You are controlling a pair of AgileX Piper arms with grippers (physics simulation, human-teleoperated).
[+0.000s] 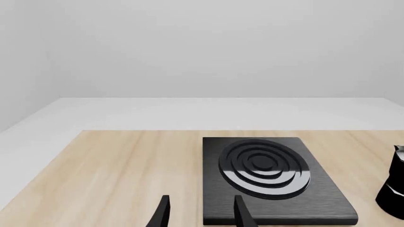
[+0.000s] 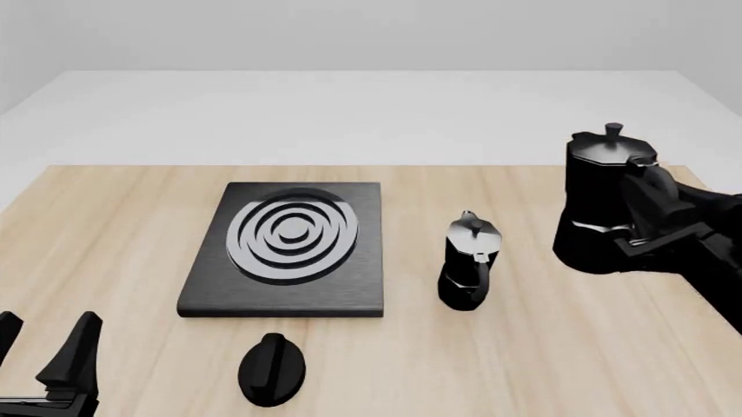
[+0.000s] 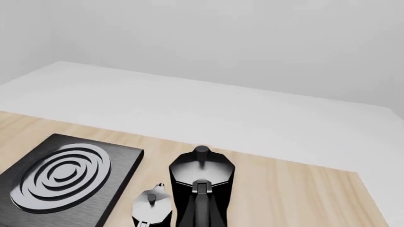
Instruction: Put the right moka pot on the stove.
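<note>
pale grey walls and floor surround a light wooden table (image 2: 557,365), and everything the task needs sits on that wood or just above it.

the right moka pot (image 2: 606,195) appears lifted off the table, at about 3 o'clock from the stove (image 2: 290,300) in the front view, well apart from it. it looks far larger there than its twin, which i judge means it is raised toward the camera rather than truly bigger. the right gripper (image 2: 649,230) sits against the pot's handle side, and the right wrist view looks straight down the handle onto the silver lid, so the grip seems to be taken on the handle, presumably to keep the pot upright while it travels. i cannot see the fingertips themselves, so whether they are truly clamped on the handle cannot be told from these pictures.

the other moka pot (image 2: 468,261) stands upright on the table between the carried pot and the stove, just off the stove's 3 o'clock edge. it lies on the direct line to the burner rings, so the carried pot probably has to pass above it or behind it.

the round knob (image 2: 274,369) lies at 6 o'clock from the stove, near its front edge.

the left gripper (image 2: 47,352) waits low at about 7 o'clock from the stove, fingers spread with nothing between them, out of the way of the carry.
</note>
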